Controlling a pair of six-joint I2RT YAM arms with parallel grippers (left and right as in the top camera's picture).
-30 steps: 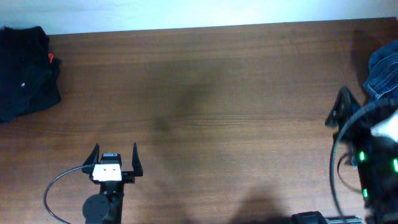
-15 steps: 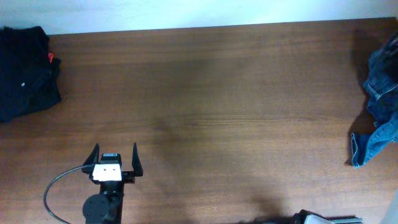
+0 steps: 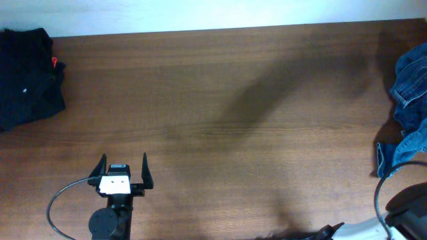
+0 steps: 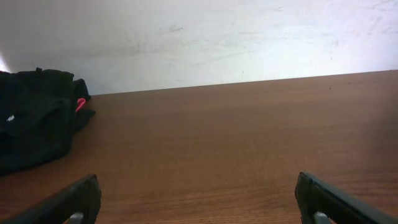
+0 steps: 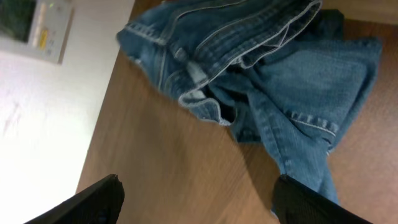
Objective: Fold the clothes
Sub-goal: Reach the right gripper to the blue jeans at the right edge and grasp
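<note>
We see one pair of crumpled blue denim jeans [image 3: 410,107], seams faded pale, at the table's [image 3: 220,87] right edge, partly beyond the overhead view. A broad stretch of brown wood grain separates them from one black garment pile [image 3: 27,73] at the far-left corner. The left gripper [image 3: 123,160], near the front edge, and the right gripper [image 5: 199,202], above the jeans, both have their fingers spread, holding nothing.

Faded denim jeans [image 5: 292,81], matt wood table [image 3: 200,100]

Top-down overhead, low wrist views; shared jeans [image 3: 410,100]
</note>
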